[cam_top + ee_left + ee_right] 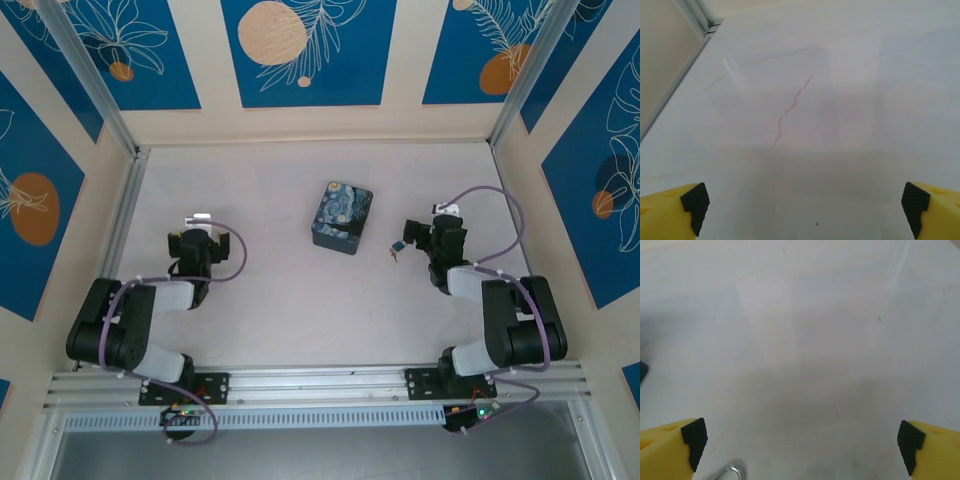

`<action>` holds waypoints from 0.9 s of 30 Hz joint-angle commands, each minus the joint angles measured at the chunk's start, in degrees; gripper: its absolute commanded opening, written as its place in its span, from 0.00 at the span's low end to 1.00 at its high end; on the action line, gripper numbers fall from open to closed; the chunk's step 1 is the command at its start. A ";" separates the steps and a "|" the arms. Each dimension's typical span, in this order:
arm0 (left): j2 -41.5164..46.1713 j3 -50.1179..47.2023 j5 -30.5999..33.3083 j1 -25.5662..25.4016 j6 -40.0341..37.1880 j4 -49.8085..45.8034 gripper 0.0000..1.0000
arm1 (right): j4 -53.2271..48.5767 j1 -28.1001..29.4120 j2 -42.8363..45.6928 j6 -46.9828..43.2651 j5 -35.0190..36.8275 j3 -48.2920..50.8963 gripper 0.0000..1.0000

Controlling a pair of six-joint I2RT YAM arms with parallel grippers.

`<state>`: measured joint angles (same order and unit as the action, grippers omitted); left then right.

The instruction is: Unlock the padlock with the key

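Note:
The padlock (397,250), a tiny bluish-silver lock, lies on the pale table just left of my right gripper (438,232). In the right wrist view a silver loop of the padlock (732,472) peeks in at the bottom edge, beside the left fingertip (694,442). My right gripper (802,450) is open over bare table, nothing between its yellow fingers. My left gripper (200,235) moves above the left of the table, far from the lock. It (805,210) is open and holds nothing. The key is too small to make out; it may be hidden by the lock.
A dark-blue-and-yellow painted box (341,217) stands mid-table, left of the padlock. Metal rails (120,215) and patterned walls bound the table on three sides. A thin brownish crack line (790,107) runs across the surface ahead of the left gripper.

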<state>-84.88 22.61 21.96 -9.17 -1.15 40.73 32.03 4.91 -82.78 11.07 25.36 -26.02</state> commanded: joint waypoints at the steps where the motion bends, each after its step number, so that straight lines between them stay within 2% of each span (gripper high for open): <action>1: -3.70 -1.24 -9.32 2.29 -1.34 11.27 1.00 | 16.32 -0.63 -2.64 -5.17 -6.75 3.75 1.00; 4: -3.40 0.05 -14.92 4.57 -0.49 7.83 1.00 | 22.17 -3.45 -6.27 -3.31 -11.01 4.93 0.99; 5: -3.32 0.24 -15.76 4.97 -0.22 7.37 1.00 | 13.61 -4.61 -3.85 -2.51 -13.13 2.82 0.99; 6: -3.53 0.35 -15.97 5.11 -0.17 7.46 1.00 | 17.65 -4.97 -4.46 -2.70 -14.33 3.52 0.99; 7: -3.46 0.44 -16.06 5.20 -0.17 7.04 1.00 | 20.01 -4.91 -5.63 -2.55 -14.34 4.24 0.99; 8: -3.49 0.41 -16.00 5.14 -0.17 7.17 1.00 | 15.19 -4.83 -4.26 -2.71 -13.96 3.19 0.99; 10: -3.43 0.29 -15.98 5.14 -0.24 7.40 1.00 | 18.28 -4.23 -5.05 -3.21 -12.88 3.82 0.99; 11: -3.27 0.16 -15.98 5.13 -0.28 7.53 1.00 | 15.99 -3.47 -4.18 -3.59 -11.45 3.37 0.99; 13: -3.27 -0.06 -15.98 5.13 -0.26 7.76 1.00 | 17.69 -3.16 -4.73 -3.96 -11.03 3.63 0.99; 27: -3.02 -0.31 -15.89 5.05 -0.35 8.05 1.00 | 16.78 -3.82 -4.37 -3.87 -13.02 3.59 0.99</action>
